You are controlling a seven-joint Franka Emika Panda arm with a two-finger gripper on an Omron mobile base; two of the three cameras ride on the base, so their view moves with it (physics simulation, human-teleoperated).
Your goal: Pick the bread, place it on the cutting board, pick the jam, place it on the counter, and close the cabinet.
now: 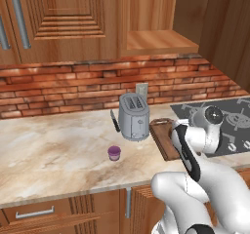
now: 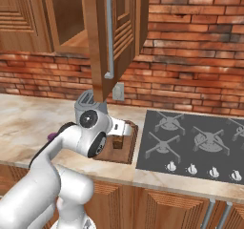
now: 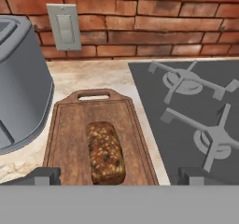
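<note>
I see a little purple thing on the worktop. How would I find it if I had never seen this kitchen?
Start at the marbled counter under the brick wall and find the grey toaster standing near its middle. In front of the toaster and slightly to its left, alone on bare stone, sits the jam. It is a small purple jar with a darker top, far smaller than the toaster and the sole purple object there.

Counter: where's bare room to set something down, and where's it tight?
Free: the counter left of the jam, a wide open stretch back to the brick wall. Tight: around the toaster, with the knife at its left and the cutting board, holding the bread, squeezed between it and the stovetop.
</note>
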